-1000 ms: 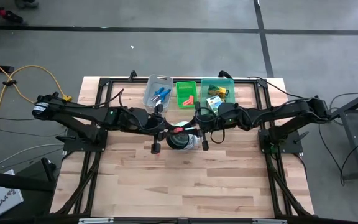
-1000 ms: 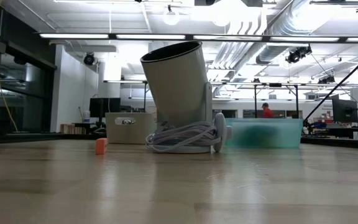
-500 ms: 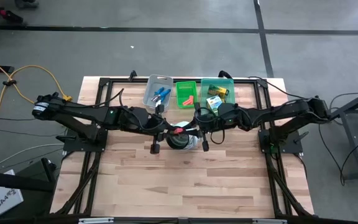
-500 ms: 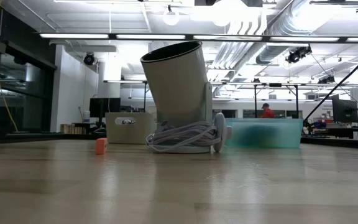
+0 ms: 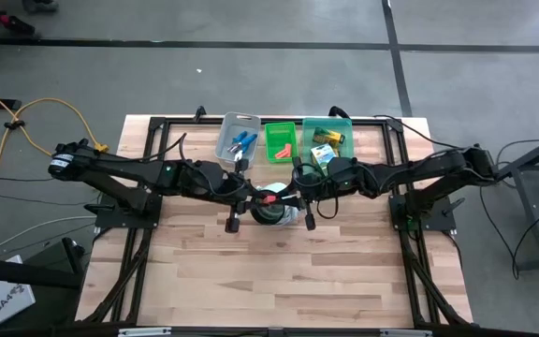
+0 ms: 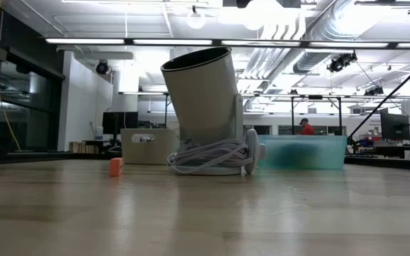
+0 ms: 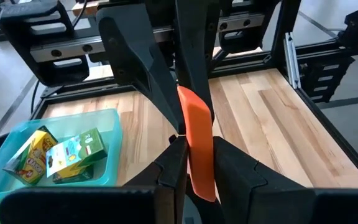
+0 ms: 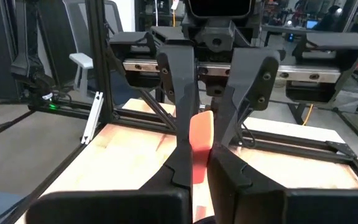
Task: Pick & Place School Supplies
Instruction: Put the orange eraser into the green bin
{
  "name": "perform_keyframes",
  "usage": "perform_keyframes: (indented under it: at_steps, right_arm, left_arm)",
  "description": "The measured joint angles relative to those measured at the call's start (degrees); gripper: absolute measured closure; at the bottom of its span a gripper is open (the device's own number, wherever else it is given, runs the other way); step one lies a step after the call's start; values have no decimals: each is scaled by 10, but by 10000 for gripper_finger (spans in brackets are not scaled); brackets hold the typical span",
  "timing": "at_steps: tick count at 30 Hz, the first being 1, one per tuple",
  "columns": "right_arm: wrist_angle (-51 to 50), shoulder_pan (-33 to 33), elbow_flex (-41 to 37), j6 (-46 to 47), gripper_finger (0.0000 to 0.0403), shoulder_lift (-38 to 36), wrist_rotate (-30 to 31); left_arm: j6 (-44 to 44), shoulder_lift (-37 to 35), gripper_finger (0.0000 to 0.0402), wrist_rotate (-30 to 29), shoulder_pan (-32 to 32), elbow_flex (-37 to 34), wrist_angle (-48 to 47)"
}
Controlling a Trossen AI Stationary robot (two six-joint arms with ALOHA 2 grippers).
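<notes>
Both grippers meet at worktop (image 5: pixel 288 271) centre, above the round white object (image 5: pixel 271 208). Left gripper (image 5: pixel 251 196) and right gripper (image 5: pixel 293 195) are each clamped on one red-pink stub (image 7: pixel 197 143), pinched between both pairs of fingers. Bins sit at 12 o'clock: grey bin (image 5: pixel 239 137) with blue-handled scissors (image 5: pixel 242 142), green bin (image 5: pixel 281 140) with another stub, teal bin (image 5: pixel 327 138) with crayon boxes (image 7: pixel 58 152). Small orange piece (image 6: pixel 116 167) lies on worktop.
</notes>
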Motion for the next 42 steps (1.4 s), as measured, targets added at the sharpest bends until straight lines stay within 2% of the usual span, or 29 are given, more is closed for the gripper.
perform_keyframes:
  at_steps: [10,18,25,31,35,42]
  right_arm:
    - [-25,0,0,13,388,0,1]
    - [-36,0,0,11,388,0,28]
    - [-41,-13,0,-6,388,-13,103]
    - [-59,-58,0,-1,388,-15,149]
    - [-87,-109,0,5,388,-15,155]
    - [-120,-212,0,28,388,-3,91]
  left_arm:
    - [0,-8,333,1,0,0,6]
    - [4,-17,334,1,-9,0,-1]
    - [3,-25,334,-3,-14,0,-8]
    - [2,-28,334,-4,-14,0,-8]
    - [0,-28,334,-4,-14,0,-9]
    - [11,-28,334,-4,-14,0,-14]
